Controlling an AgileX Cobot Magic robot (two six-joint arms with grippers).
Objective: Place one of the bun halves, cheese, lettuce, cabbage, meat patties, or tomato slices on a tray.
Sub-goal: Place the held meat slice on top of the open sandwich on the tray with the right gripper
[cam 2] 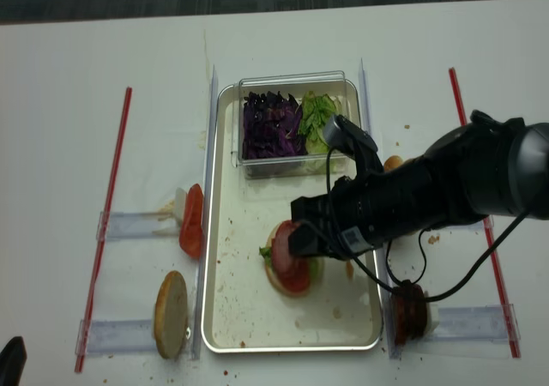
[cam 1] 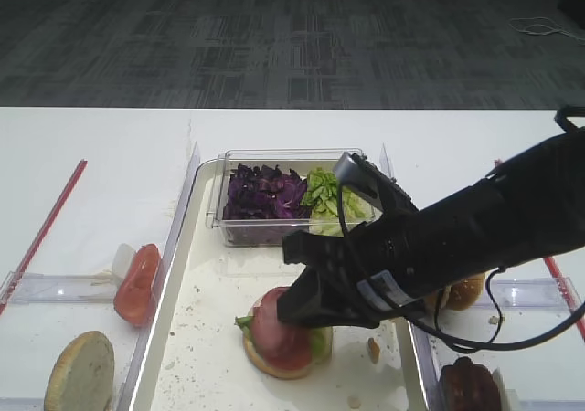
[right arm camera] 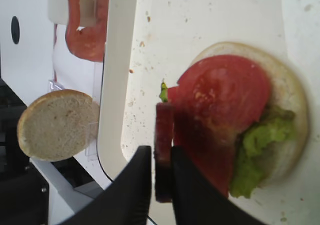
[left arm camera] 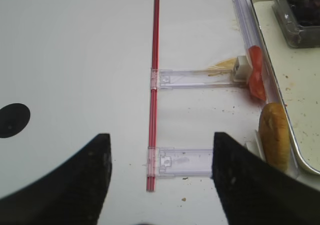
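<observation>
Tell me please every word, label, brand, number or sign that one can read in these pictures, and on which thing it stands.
None: no view shows readable text.
The tray, the clear box, the red strips and the right gripper all show no lettering.

Shiny-rimmed tray (cam 2: 220, 232), clear glossy plastic box (cam 2: 292, 82), matt black claw (right arm camera: 161, 182), wet-looking tomato slices (right arm camera: 222, 97).

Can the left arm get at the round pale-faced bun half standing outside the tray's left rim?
Probably yes. The left gripper hovers open over bare table with the bun half just ahead beside the tray; only a clear plastic holder lies between.
</observation>
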